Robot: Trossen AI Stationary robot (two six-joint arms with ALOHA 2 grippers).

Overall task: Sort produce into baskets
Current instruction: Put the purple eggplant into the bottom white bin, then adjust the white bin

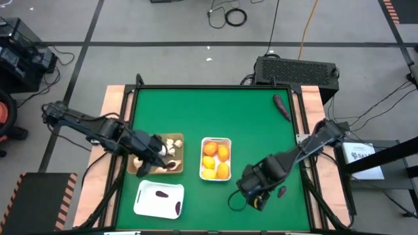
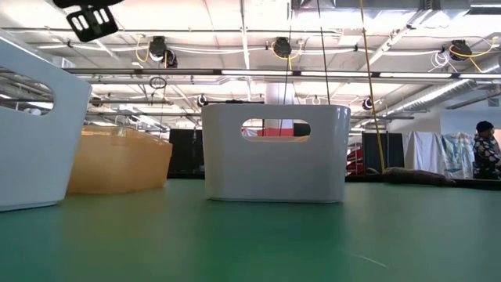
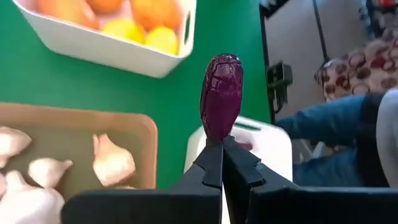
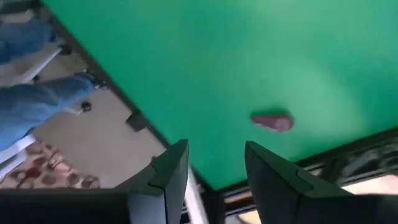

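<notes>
My left gripper hangs over the near right corner of the tan basket, which holds whitish garlic bulbs. It is shut on a dark purple vegetable. One white basket holds orange and yellow fruits. Another white basket at the near left holds purple pieces. My right gripper is open above bare cloth near the table's right edge. A small purple piece lies on the table just beyond it. My left gripper pinches one end of the purple vegetable between its two fingertips. It comes slanting down from the table's left. The vegetable sticks out past the fingertips in line with them, lifted clear above the tan basket's corner.
A long dark purple vegetable lies near the table's far right corner. The small purple piece lies close to the right edge. A person in blue trousers sits beyond the table's near side. Open green cloth fills the far half.
</notes>
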